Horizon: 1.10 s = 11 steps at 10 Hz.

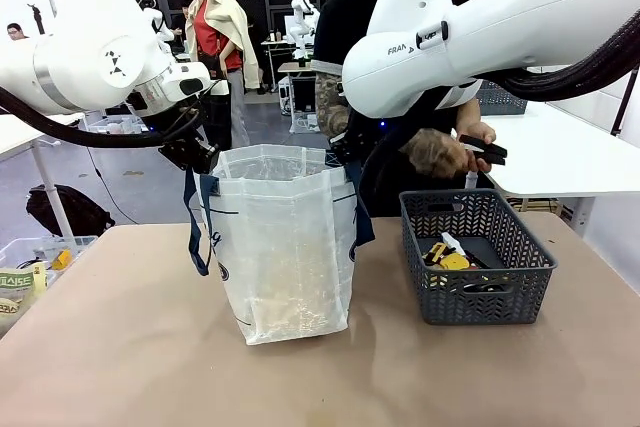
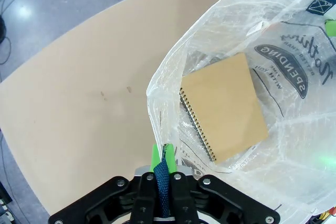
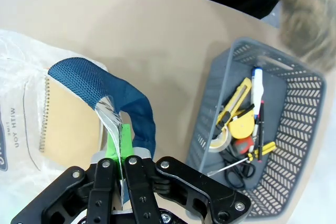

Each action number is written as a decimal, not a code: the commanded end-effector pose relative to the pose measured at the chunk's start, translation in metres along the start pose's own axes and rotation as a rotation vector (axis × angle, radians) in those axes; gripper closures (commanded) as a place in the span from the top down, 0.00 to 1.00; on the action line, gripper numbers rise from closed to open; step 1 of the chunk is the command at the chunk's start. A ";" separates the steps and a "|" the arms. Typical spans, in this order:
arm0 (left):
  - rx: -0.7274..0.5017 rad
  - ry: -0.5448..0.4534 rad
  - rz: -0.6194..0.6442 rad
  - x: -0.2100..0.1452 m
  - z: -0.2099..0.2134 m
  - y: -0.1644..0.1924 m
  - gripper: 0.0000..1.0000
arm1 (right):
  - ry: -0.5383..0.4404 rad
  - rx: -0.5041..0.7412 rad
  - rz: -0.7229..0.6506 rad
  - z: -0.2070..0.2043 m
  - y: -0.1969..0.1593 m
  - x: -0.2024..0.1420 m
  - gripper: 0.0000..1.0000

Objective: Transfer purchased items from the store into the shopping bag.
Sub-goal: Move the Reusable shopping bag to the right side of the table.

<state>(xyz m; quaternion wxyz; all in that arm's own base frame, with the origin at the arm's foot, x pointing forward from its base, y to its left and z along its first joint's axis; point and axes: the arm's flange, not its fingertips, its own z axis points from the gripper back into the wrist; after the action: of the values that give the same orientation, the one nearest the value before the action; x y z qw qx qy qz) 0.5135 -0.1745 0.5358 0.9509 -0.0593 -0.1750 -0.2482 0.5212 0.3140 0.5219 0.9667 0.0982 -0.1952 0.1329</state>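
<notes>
The translucent white shopping bag (image 1: pixel 285 247) stands open mid-table. My left gripper (image 1: pixel 203 159) is shut on its navy strap (image 2: pixel 162 179) at the left rim, and my right gripper (image 3: pixel 122 140) is shut on the rim and navy strap (image 3: pixel 105 85) on the other side. A tan spiral notebook (image 2: pixel 226 106) lies inside the bag. The grey slotted basket (image 1: pixel 478 292) sits to the right, holding a yellow utility knife (image 3: pixel 235 99), a yellow tape measure (image 1: pixel 452 260), a marker (image 3: pixel 255 85) and scissors (image 3: pixel 239 169). The person's hand (image 1: pixel 440 152) holds a dark item (image 1: pixel 483 150) above the basket.
A clear bin (image 1: pixel 30 267) with packaged goods sits at the table's left edge. A white table (image 1: pixel 560 152) stands behind on the right. The person stands close behind the bag and basket. Bare tabletop lies in front of both.
</notes>
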 end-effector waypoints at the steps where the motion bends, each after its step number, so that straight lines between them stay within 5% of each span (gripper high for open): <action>1: -0.002 0.006 0.015 -0.002 0.002 0.000 0.00 | 0.002 0.009 -0.011 0.000 -0.002 -0.003 0.00; 11: -0.002 0.006 0.015 -0.002 0.002 0.000 0.00 | 0.002 0.009 -0.011 0.000 -0.002 -0.003 0.00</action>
<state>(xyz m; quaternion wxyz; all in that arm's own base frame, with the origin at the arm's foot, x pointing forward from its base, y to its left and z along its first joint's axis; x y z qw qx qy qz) 0.5135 -0.1745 0.5358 0.9509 -0.0593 -0.1749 -0.2482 0.5212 0.3140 0.5219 0.9667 0.0982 -0.1952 0.1329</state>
